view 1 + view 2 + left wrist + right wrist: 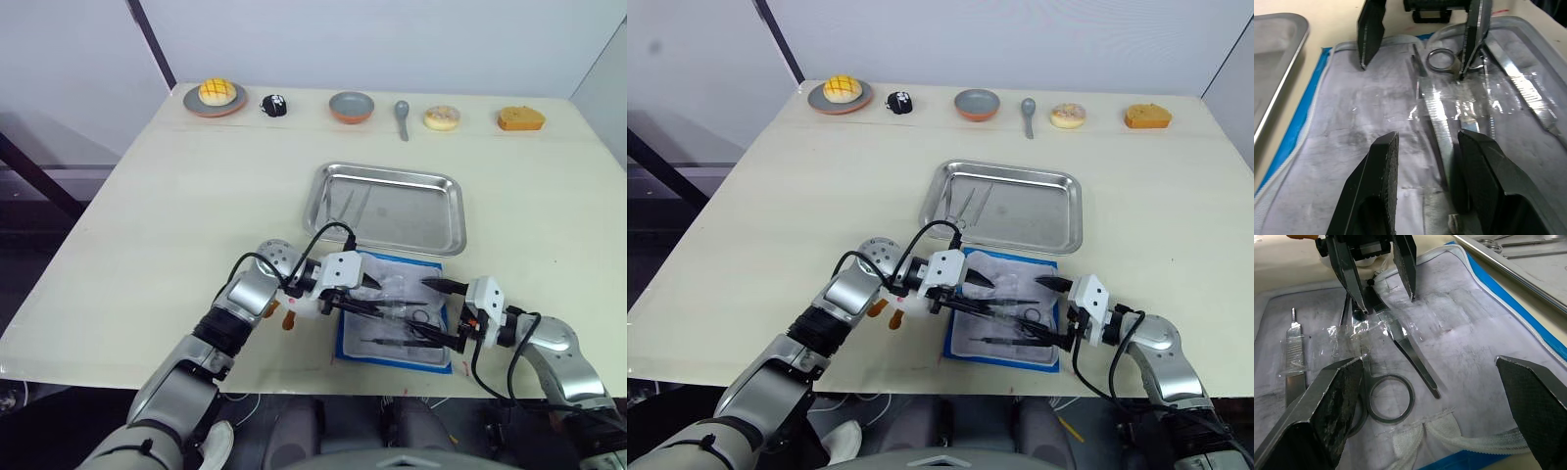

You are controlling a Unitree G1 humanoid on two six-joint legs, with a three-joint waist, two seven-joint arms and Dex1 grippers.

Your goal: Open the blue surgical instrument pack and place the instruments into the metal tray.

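The blue surgical instrument pack [358, 333] lies open near the table's front edge, its pale lining up. Instruments rest on the lining under clear straps: ring-handled scissors [1391, 399], tweezers [1413, 357] and a flat scalpel handle [1293, 342]. My left gripper [377, 297] is open low over the pack's left half, and the tweezers [1437, 107] lie between its fingers [1381, 191]. From the pack's right side my right gripper [421, 308] reaches in, open wide above the scissors. Just behind the pack sits the metal tray [411, 176], with two slim instruments [353, 204] in its left part.
Along the table's far edge stand a plate with a yellow bun [216, 95], a small black object [274, 105], a round bowl [352, 107], a grey spoon [402, 117], a donut [442, 117] and a cake slice [520, 118]. The pack's front edge lies close to the table edge.
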